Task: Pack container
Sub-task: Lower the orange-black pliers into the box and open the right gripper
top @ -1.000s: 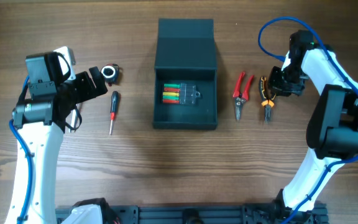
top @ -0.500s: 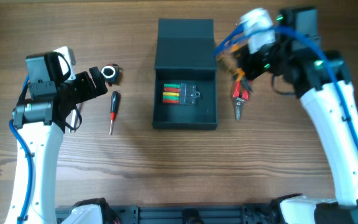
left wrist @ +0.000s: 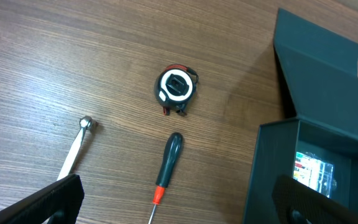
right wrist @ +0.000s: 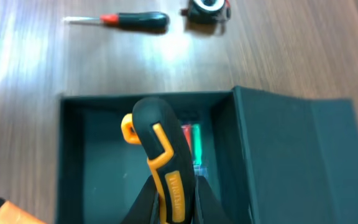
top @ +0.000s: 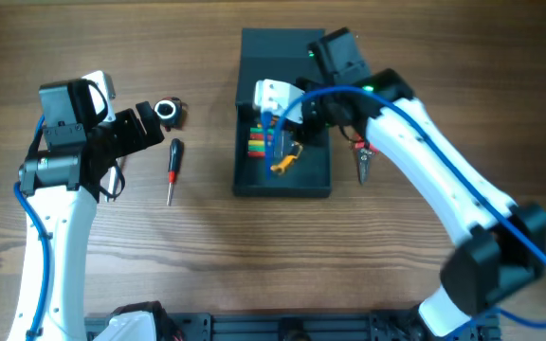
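We see the container (top: 282, 190) on the bench (top: 254, 265) between the two arms, its lid hinged open. The right tool (right wrist: 169, 202) is clamped on black-and-yellow pliers (right wrist: 157, 143), holding them over the container's open compartment, where a set of coloured bits (top: 257, 142) lies. Just right of the container lie red-handled pliers (top: 363, 163). Left of the container lie a screwdriver (left wrist: 166, 165) and a tape measure (left wrist: 176, 87); above them the left tool (left wrist: 179, 208) hangs with jaws spread wide, gripping nothing.
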